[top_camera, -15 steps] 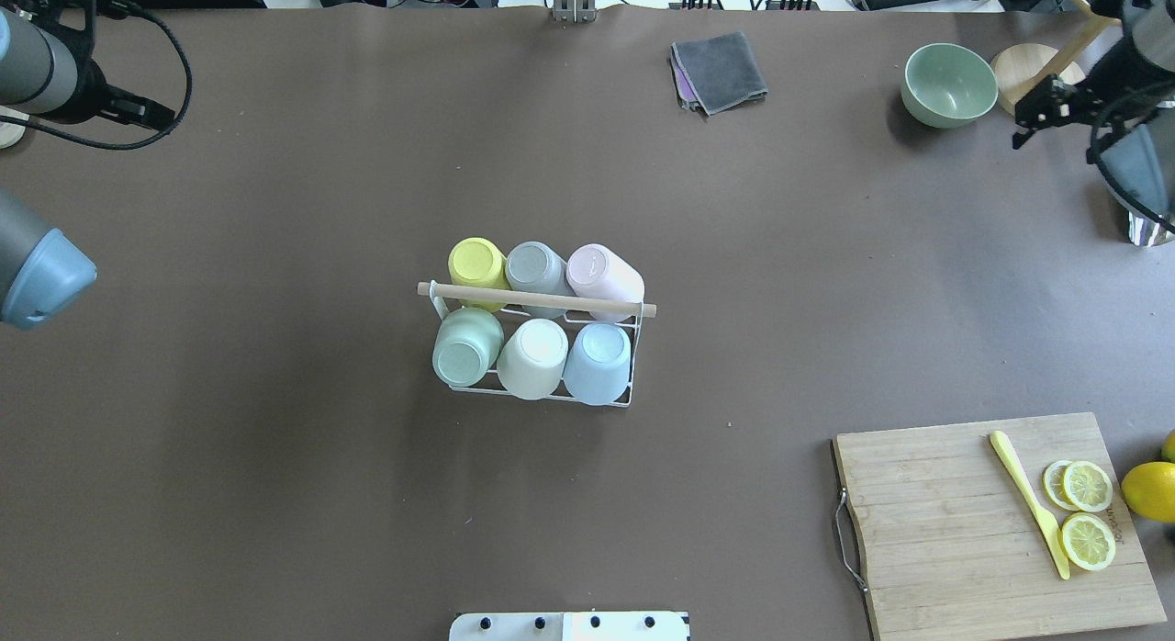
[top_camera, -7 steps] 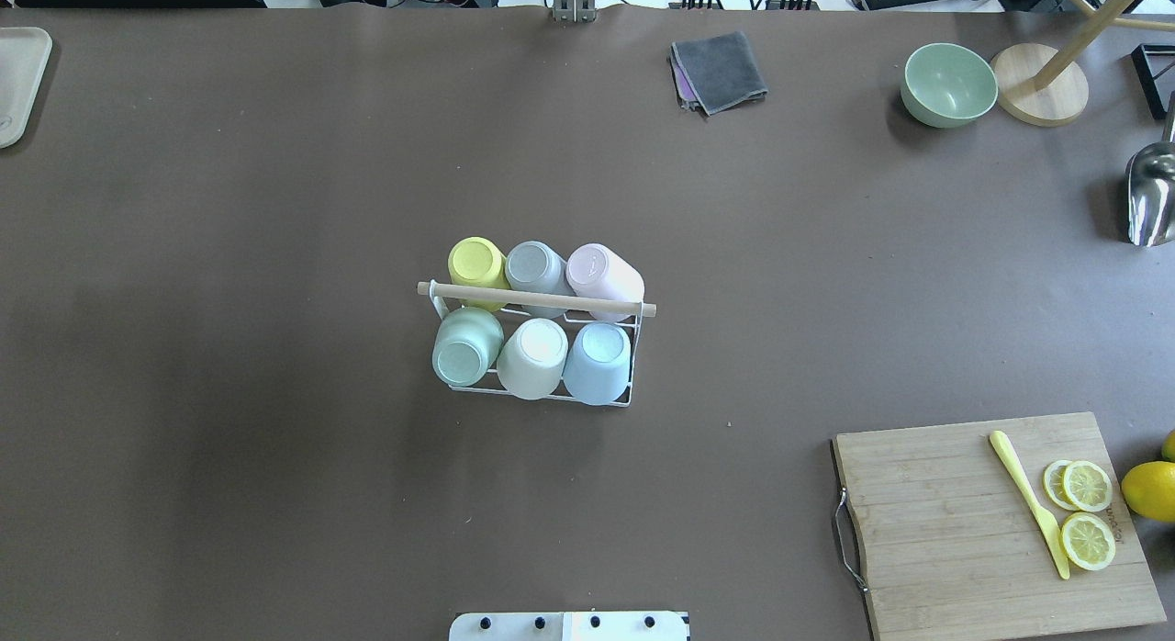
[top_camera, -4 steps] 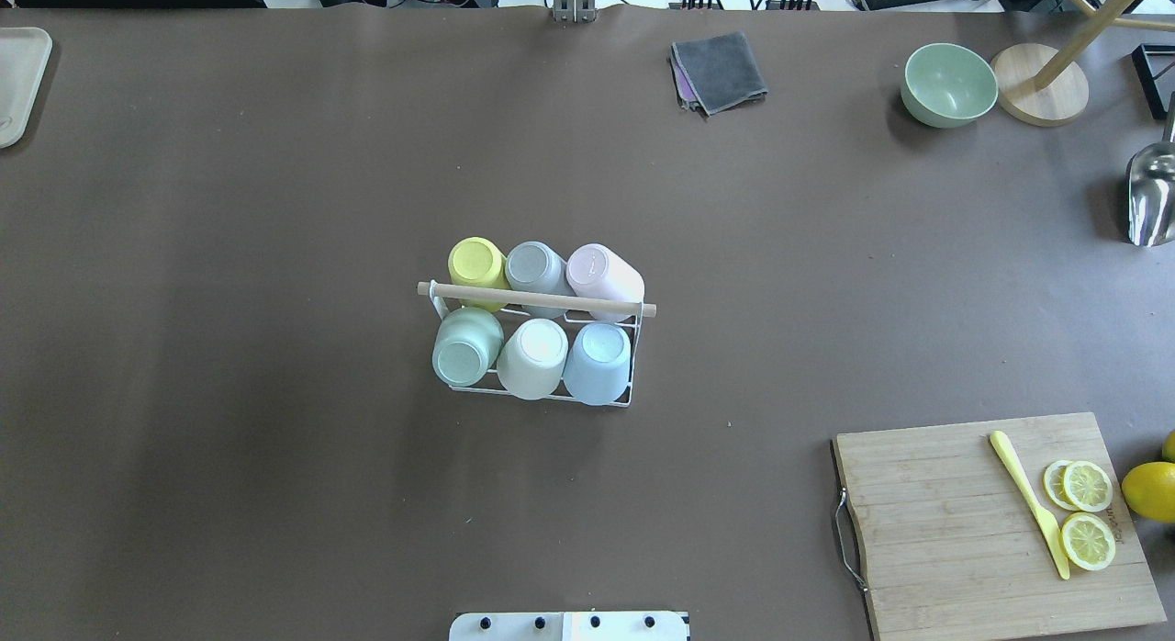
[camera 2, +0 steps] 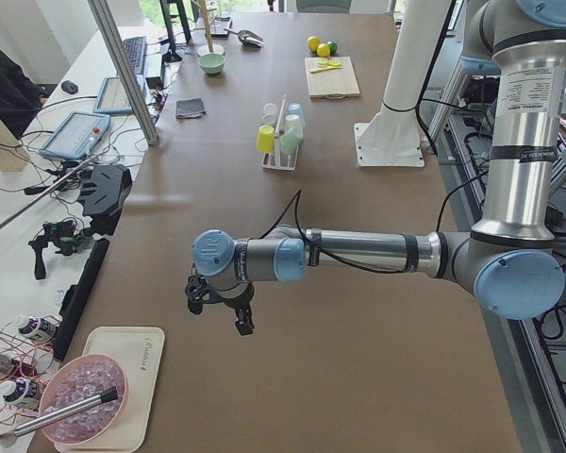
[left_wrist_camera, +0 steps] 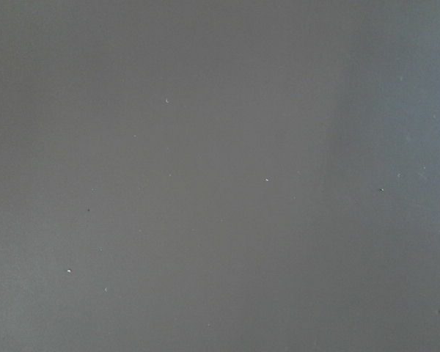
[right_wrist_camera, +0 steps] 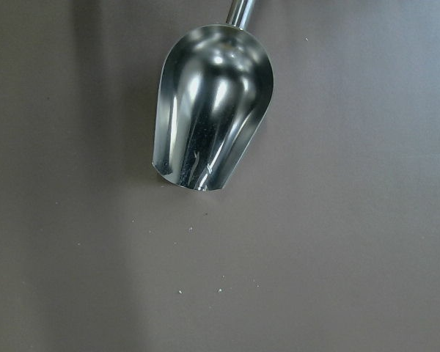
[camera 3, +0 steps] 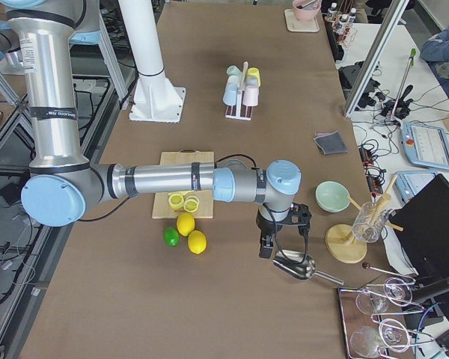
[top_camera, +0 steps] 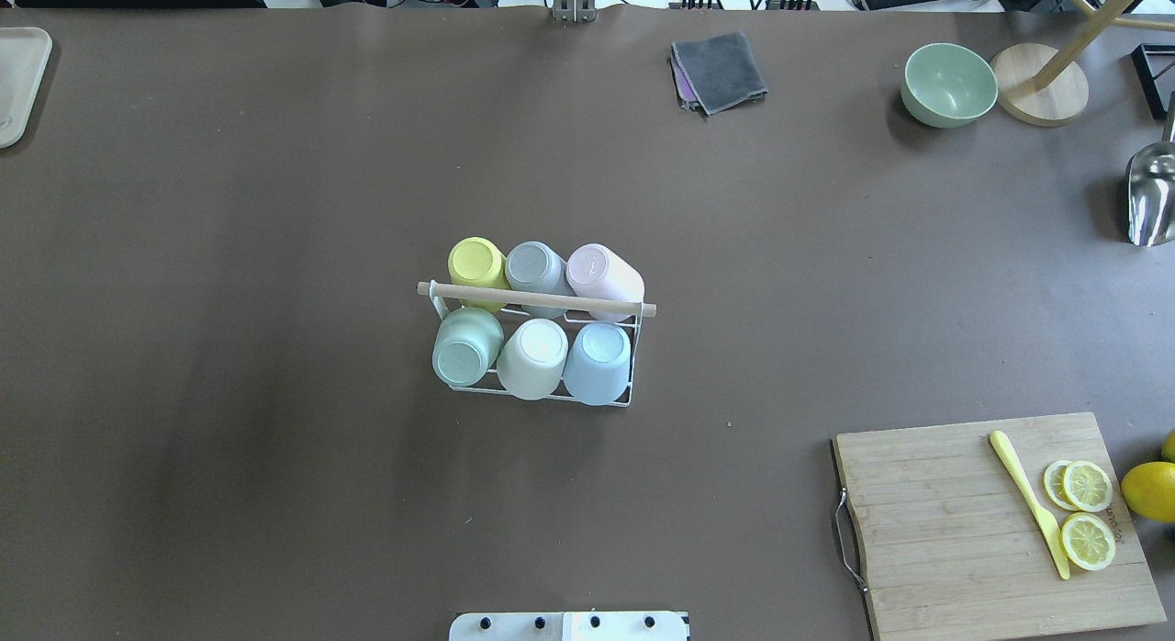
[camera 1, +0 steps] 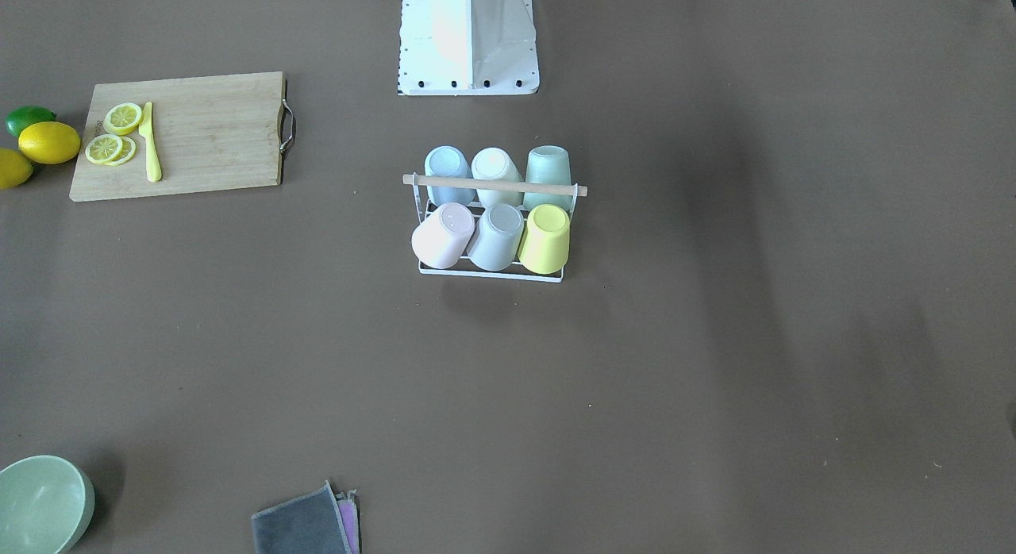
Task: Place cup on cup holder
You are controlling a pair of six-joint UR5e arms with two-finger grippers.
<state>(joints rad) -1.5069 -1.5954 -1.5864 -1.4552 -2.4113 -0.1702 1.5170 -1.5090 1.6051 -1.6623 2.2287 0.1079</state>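
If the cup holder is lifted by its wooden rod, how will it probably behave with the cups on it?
The cup holder is thin wire, so probably light; the six cups likely make most of the weight. They only rest upside down, and the pink cup leans outward, so a tilted lift might drop it.

The cup holder [top_camera: 537, 298] is white wire with a light wooden rod. Far row, left to right: yellow cup [top_camera: 475, 261], grey cup [top_camera: 534, 266], pink cup [top_camera: 601, 274]. Near row: green cup [top_camera: 464, 350], cream cup [top_camera: 532, 354], blue cup [top_camera: 598, 361]. The table [top_camera: 275, 255] is plain dark brown. The cutting board [top_camera: 955, 531] is pale, striped wood. The knife [top_camera: 1028, 503] and lemon slices [top_camera: 1087, 485] are yellow. The bowl [top_camera: 948, 84] is pale green, the cloth [top_camera: 721, 70] dark grey over purple, and the scoop [right_wrist_camera: 213, 110] polished silver.
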